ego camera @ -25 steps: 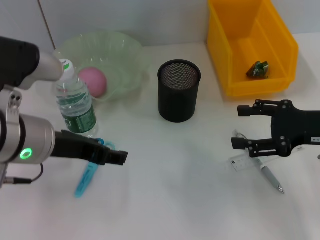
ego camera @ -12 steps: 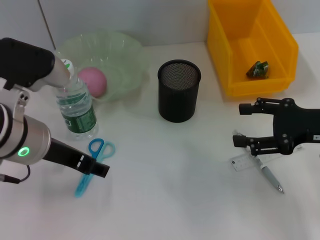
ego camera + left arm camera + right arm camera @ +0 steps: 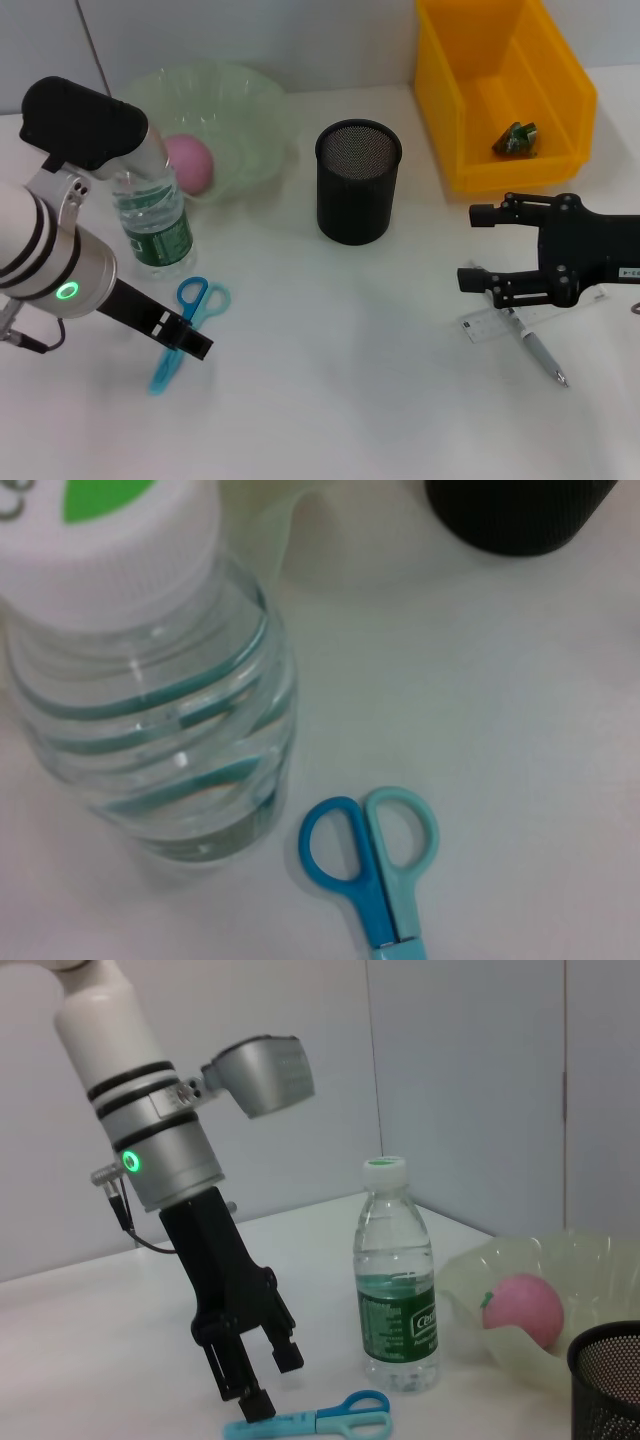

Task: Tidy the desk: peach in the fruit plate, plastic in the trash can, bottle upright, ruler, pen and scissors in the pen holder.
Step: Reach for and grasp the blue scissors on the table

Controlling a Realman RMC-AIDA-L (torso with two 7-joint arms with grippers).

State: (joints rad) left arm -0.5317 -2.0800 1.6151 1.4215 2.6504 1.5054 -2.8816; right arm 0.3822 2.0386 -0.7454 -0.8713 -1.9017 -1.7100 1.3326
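On my head camera, my left gripper hangs just above the blue scissors, which lie flat on the white desk with their handles toward the bottle. In the right wrist view its fingers are spread apart with nothing between them, tips close over the scissors. The water bottle stands upright just behind the scissors, cap on, beside the pale green fruit plate. The pink peach sits inside that plate. The black mesh pen holder stands upright near the middle of the desk, well apart from both grippers.

My right gripper hovers over the right side of the desk, fingers wide apart and holding nothing. Just below and beside it lie the clear ruler and the pen, the pen crossing the ruler's end. The yellow trash can sits behind, with a small green piece of plastic inside it.
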